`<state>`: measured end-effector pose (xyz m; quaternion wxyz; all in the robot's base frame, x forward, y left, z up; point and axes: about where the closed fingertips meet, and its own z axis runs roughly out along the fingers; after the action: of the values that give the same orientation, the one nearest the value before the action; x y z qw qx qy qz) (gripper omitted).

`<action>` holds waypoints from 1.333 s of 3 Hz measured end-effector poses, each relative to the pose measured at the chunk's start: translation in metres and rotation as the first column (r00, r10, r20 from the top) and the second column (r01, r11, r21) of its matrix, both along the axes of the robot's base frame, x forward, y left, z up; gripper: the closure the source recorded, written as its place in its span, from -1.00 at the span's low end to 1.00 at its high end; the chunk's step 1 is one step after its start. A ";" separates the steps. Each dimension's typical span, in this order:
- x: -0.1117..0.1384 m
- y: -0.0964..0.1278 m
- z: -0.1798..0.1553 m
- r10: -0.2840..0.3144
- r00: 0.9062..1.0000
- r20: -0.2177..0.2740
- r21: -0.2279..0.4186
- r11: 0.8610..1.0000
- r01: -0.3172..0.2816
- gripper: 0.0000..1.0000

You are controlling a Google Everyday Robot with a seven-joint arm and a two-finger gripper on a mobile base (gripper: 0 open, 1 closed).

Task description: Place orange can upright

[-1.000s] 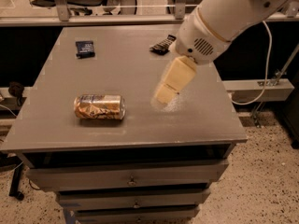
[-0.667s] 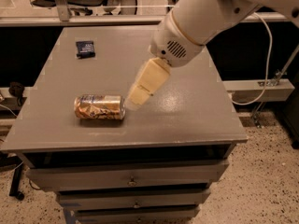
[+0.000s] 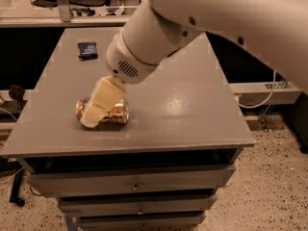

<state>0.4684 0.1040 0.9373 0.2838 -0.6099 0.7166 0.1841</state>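
Gripper (image 3: 95, 113) was higher than the orange can (image 3: 118, 110), covering its left part in view. Whether it was wide, narrow or gripping could not be told. Can lay on its side near the front-left of the grey table (image 3: 192, 109). Small dark packet (image 3: 87, 50) lay well apart, toward the far-left corner.
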 end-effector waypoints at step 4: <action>0.015 0.059 -0.091 0.157 0.985 0.072 -0.222 0.965 -0.138 -1.00</action>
<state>0.4833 0.1633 0.8466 0.2329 -0.6965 0.6716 0.0984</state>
